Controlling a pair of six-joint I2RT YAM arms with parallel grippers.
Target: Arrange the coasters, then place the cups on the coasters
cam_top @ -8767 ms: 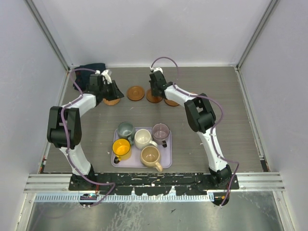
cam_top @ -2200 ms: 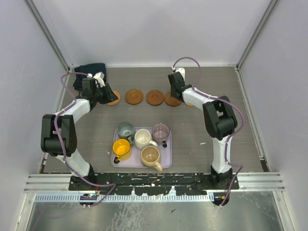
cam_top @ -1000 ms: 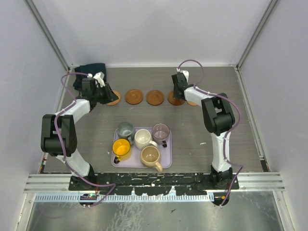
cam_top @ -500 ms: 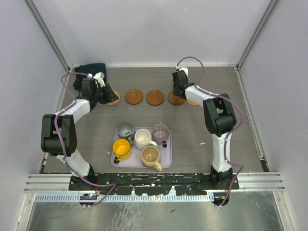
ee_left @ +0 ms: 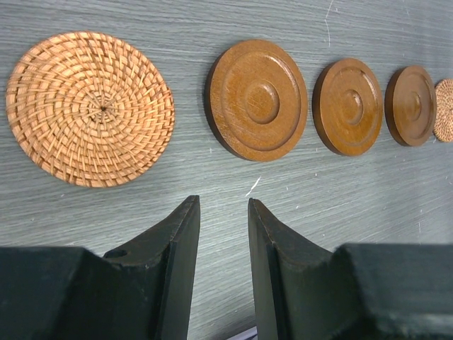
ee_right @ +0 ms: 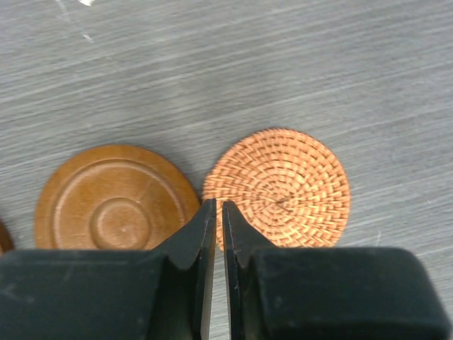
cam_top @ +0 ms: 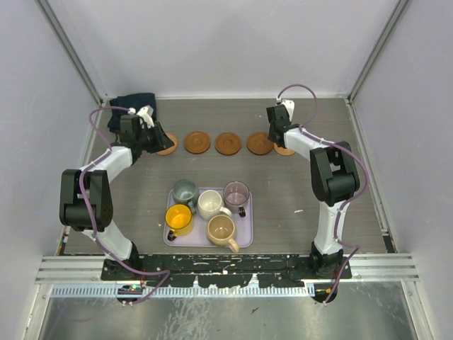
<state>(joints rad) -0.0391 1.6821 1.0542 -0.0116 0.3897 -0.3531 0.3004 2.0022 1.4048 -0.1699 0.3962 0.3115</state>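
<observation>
- The table (cam_top: 141,191) carries everything. The coasters lie along its far side and the cups sit nearer the arms.
- The tray (cam_top: 245,230), lavender, sits mid-table and holds all five cups, so the second half of the job has not begun.
- The left gripper (ee_left: 223,209) hangs just near of the row's left end. Its fingers are parted with only bare table between them, grasping nothing.
- The right gripper (ee_right: 219,205) hangs over the row's right end, above the seam between the last two coasters. Its fingers are pinched almost together with nothing between them. I cannot tell whether the tips touch a coaster.
- The cups are yellow (cam_top: 178,217), grey-green (cam_top: 185,191), white (cam_top: 210,204), tan (cam_top: 221,229) and purple (cam_top: 236,192). They are crowded together upright, and none is on a coaster.
- The five coasters form one line. A woven coaster (ee_left: 90,108) sits at the left end, then three wooden coasters (ee_left: 257,99), with small gaps between these four.
- At the right end, a second woven one (ee_right: 277,185) is just beside or touching its wooden neighbour. By my judgement the arranging is nearly done, apart from perhaps spacing this last pair.
</observation>
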